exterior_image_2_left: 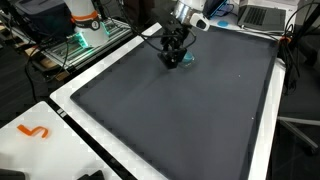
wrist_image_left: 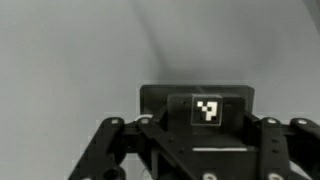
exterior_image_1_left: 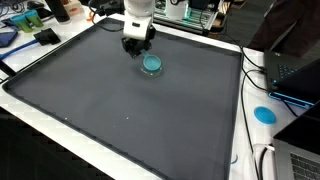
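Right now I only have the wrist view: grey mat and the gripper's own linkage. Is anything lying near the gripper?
Observer: Yes. A teal scoop sits over a clear dish on the dark mat, close beside the gripper.
Operator: Is it between the fingers?
Observer: Its handle looks to be. In an exterior view its round top shows off to one side of the gripper. They touch.
Operator: Anything else like it around?
Observer: A blue disc lies off the mat, on the white surface along its edge.
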Available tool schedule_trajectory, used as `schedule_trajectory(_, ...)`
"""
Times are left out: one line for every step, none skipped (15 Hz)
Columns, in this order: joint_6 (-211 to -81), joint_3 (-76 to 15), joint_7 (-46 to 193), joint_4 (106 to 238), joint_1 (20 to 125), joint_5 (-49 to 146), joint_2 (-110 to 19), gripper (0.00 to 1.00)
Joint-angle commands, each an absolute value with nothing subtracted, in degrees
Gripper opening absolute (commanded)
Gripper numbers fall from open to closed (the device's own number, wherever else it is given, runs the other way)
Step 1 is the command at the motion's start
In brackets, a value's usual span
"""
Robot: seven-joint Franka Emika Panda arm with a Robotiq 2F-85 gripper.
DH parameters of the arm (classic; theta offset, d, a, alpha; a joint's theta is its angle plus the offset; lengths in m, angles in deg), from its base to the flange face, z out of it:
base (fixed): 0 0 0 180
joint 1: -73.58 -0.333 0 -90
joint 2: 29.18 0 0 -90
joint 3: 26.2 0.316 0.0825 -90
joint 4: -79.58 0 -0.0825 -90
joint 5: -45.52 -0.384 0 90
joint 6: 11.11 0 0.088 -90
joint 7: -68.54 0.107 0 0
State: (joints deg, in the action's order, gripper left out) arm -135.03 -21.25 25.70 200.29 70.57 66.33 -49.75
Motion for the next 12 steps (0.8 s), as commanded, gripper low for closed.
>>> schedule_trajectory(-137.1, -20.3, 22.8, 202.3, 72.0, 64.3, -48.5, 0.28)
schedule_trajectory(-137.2, -20.3, 22.3, 202.5, 72.1, 64.1, -48.0, 0.28)
schedule_trajectory(-137.2, -20.1, 21.5, 202.7, 72.4, 63.2, -47.4, 0.28)
schedule_trajectory(-137.3, -19.9, 20.7, 202.9, 72.4, 62.7, -46.7, 0.28)
schedule_trajectory(-137.1, -20.0, 20.7, 203.0, 72.3, 62.6, -46.3, 0.28)
schedule_trajectory(-137.0, -19.8, 20.1, 203.2, 72.4, 62.1, -45.7, 0.28)
schedule_trajectory(-136.7, -19.8, 20.2, 203.4, 72.2, 62.1, -45.0, 0.28)
schedule_trajectory(-136.3, -19.7, 20.1, 203.5, 72.0, 62.0, -44.2, 0.28)
schedule_trajectory(-136.1, -19.7, 20.3, 203.8, 71.8, 61.9, -43.5, 0.28)
schedule_trajectory(-135.8, -19.5, 20.6, 204.1, 71.7, 61.7, -42.4, 0.28)
schedule_trajectory(-135.7, -19.3, 20.7, 204.3, 71.5, 61.4, -41.5, 0.28)
schedule_trajectory(-135.5, -19.1, 21.0, 204.4, 71.4, 60.7, -40.5, 0.28)
